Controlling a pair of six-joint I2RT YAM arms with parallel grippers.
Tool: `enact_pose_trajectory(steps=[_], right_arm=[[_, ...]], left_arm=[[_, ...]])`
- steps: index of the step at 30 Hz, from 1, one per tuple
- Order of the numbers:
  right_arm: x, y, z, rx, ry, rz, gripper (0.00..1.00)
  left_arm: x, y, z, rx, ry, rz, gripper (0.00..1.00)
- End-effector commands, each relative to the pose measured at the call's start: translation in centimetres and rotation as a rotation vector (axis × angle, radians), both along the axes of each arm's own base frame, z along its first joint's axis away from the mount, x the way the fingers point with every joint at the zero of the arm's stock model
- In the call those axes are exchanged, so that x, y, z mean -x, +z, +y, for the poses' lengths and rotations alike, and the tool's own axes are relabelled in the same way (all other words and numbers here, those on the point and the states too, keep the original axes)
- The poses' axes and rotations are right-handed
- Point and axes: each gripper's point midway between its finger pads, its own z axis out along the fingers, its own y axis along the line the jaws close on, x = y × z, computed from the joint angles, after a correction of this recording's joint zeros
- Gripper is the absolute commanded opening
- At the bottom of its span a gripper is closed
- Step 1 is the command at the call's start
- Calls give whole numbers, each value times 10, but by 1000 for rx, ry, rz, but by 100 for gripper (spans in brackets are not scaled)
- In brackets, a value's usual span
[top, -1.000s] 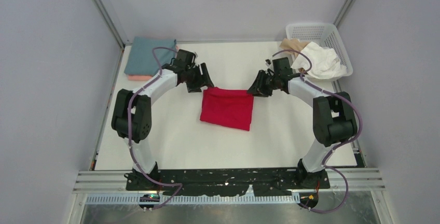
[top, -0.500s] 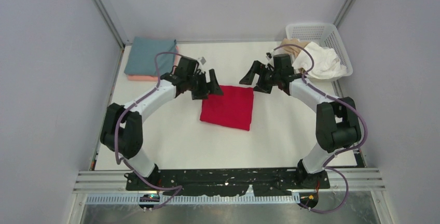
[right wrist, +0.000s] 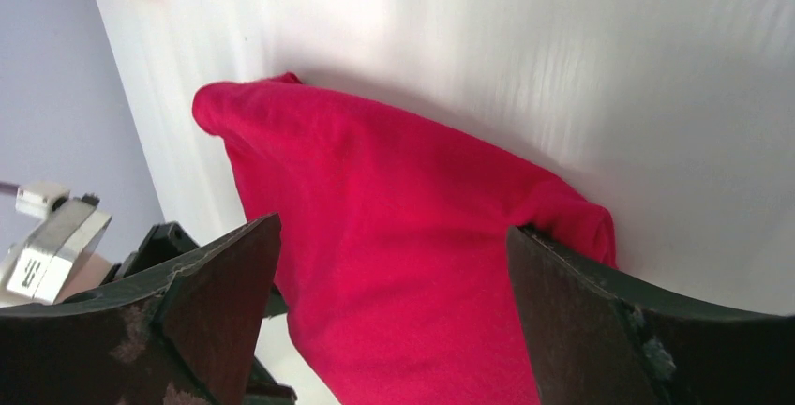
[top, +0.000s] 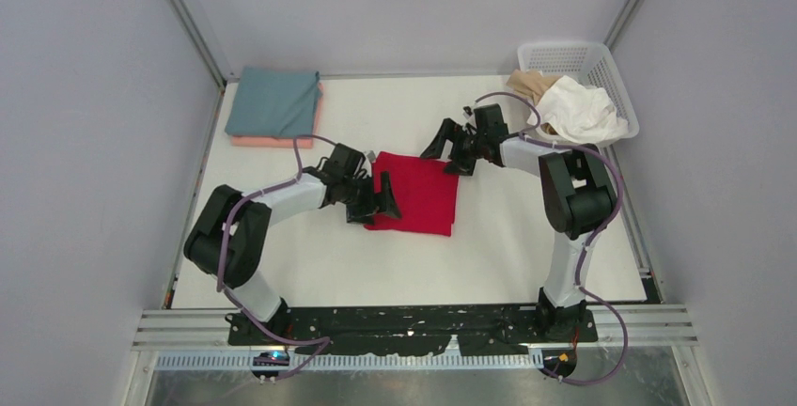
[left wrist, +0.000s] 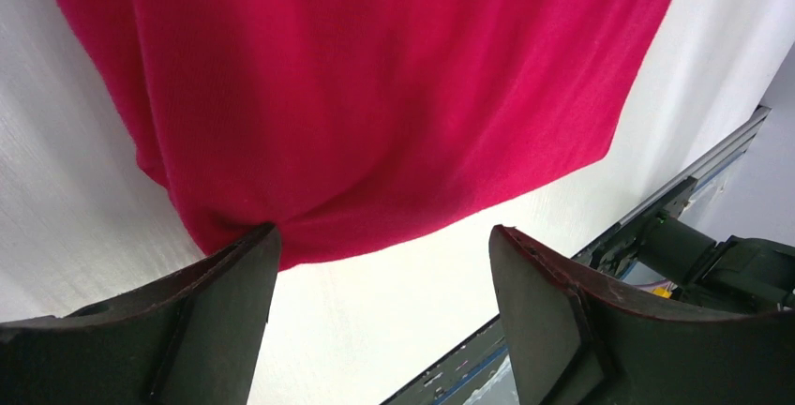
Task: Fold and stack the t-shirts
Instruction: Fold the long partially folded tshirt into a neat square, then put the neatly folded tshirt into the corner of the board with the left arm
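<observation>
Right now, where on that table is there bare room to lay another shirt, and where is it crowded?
Bare: the near strip between the red shirt and the arm bases, and the far middle between the teal-on-pink stack and the basket. Crowded: the centre, where the left arm and right arm flank the red shirt.

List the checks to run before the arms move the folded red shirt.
1. Red t-shirt folded flat on the table: ok.
2. Left gripper open at its left edge: ok.
3. Right gripper open over its far right corner: ok.
4. Cloth gripped: not ok, neither gripper holds it.
5. Stack tidy, grey-teal t-shirt on salmon pink t-shirt: ok.
6. White t-shirt and beige t-shirt folded: not ok, bunched in the basket.
</observation>
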Motion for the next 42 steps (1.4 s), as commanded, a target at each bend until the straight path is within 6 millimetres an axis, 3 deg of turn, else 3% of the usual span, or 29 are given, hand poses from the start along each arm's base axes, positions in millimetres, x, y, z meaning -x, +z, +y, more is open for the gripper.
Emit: enact_pose_trajectory(steps=[1,5,6,7,8,9,10,17,20,25,31,34,36,39,42], right_arm=[[-25,9,-2,37,-27,-64,95],[-26,38,-3,40,-9,-123,95],[-26,55,-6,51,-11,-171,95],[-22,60,-9,66,-14,-173,95],[-22,79,-16,89,-33,-227,95],[-16,78,-21,107,-44,-224,95],[-14,97,-27,116,-75,-269,95],[33,104,-46,95,-151,-300,95],[45,103,-55,117,-169,-304,95],[55,115,-53,82,-162,-333,95],[60,124,-53,71,-150,-362,95],[59,126,-55,78,-158,-371,95],[60,127,-55,75,-160,-374,95],[60,127,-58,78,-168,-380,95],[61,129,-63,87,-173,-389,95]], left_arm=[[2,12,4,17,16,-78,83],[-10,47,16,-30,31,-213,86],[-18,58,22,-61,47,-257,91],[-25,65,29,-103,64,-295,98],[-33,69,38,-145,95,-314,99],[-40,72,44,-169,111,-326,100],[-46,72,47,-181,116,-328,100],[-95,45,52,-229,145,-192,99],[-98,32,39,-185,111,-136,97],[-96,2,43,-222,137,-73,92],[-82,-31,23,-177,131,49,71],[-78,-33,13,-187,114,47,58],[-77,-33,11,-223,112,42,45],[-80,-31,2,-227,72,34,4],[-88,-22,6,-263,43,-12,0]])
